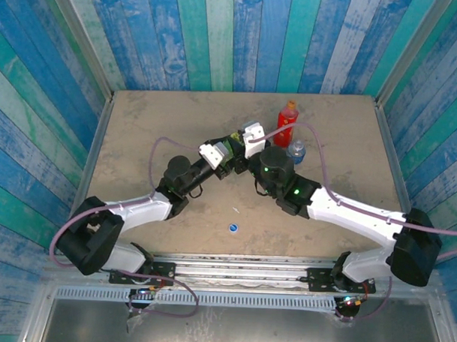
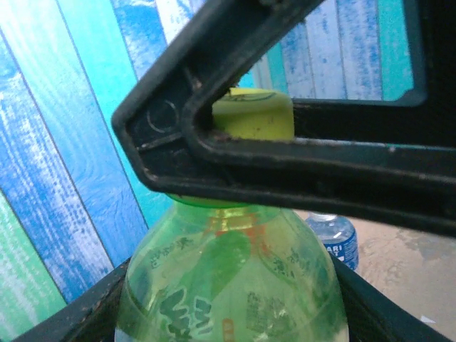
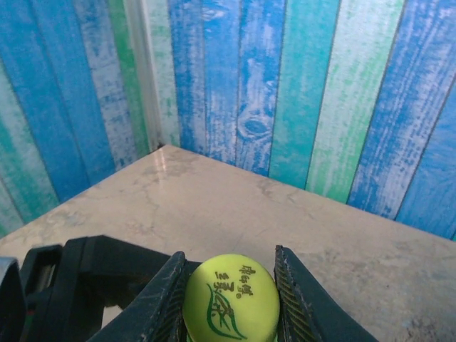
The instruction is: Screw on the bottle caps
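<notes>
Closest to the left wrist lens, the right gripper's matte black fingers (image 2: 320, 171) are cutting across the shot as a wedge-shaped frame, and they're pinching the yellow-green cap (image 2: 253, 114), a smooth, round little plastic lid. Over on the right wrist view, the right gripper (image 3: 229, 288) is closing narrowly on that cap, black pads pressing its two sides, a leaf logo and small print showing on its domed top. That cap is sitting right on the neck of the green bottle (image 2: 228, 285), which is translucent and rounded at the shoulder, with pale lettering and a leaf on its glossy wall. The left gripper (image 1: 228, 152) is clamping the bottle's body from both sides at mid-table, jaws partly closed around it; lifted or standing, I can't tell. Behind, the clear bottle (image 2: 336, 241) with its blue label is standing on the mottled, stone-look table (image 1: 139, 138), just beside the red bottle (image 1: 287, 122). The blue cap (image 1: 233, 228) is lying alone, well apart from both, nearer the arm bases. Weathered blue and teal planks (image 3: 285, 85) are walling it all in.
</notes>
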`<state>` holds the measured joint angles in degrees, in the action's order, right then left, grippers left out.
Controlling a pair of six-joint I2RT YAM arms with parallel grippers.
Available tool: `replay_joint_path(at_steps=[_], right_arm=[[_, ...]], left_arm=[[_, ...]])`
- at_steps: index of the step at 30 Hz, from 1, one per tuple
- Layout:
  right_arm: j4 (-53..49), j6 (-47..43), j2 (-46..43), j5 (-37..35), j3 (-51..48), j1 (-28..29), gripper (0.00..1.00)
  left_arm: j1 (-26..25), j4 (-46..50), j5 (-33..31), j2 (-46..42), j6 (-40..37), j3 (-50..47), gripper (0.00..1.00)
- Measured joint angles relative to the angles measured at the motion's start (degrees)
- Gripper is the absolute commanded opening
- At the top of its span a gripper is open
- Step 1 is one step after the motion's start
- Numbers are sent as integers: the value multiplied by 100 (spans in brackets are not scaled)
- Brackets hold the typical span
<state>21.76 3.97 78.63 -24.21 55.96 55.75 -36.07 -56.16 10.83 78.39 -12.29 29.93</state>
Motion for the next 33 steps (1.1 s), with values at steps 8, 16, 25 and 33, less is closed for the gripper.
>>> replay_joint_path(at_steps=[8, 16, 25, 33], right_arm=[[9, -382, -160, 511, -7, -125, 41], [-750, -1255, -1574, 2223, -251, -437, 52], [-2479, -2439, -2081, 3593, 138, -520, 57], [-3060, -2739, -1665, 3965, 256, -538, 44]], left_arm=[[-28, -83, -66, 9, -107, 57, 60], [485, 326, 1416, -142, -566, 81, 61], [511, 2339, 3659, -455, -1727, 715, 61], [511, 2822, 4354, -632, -2026, 730, 61]])
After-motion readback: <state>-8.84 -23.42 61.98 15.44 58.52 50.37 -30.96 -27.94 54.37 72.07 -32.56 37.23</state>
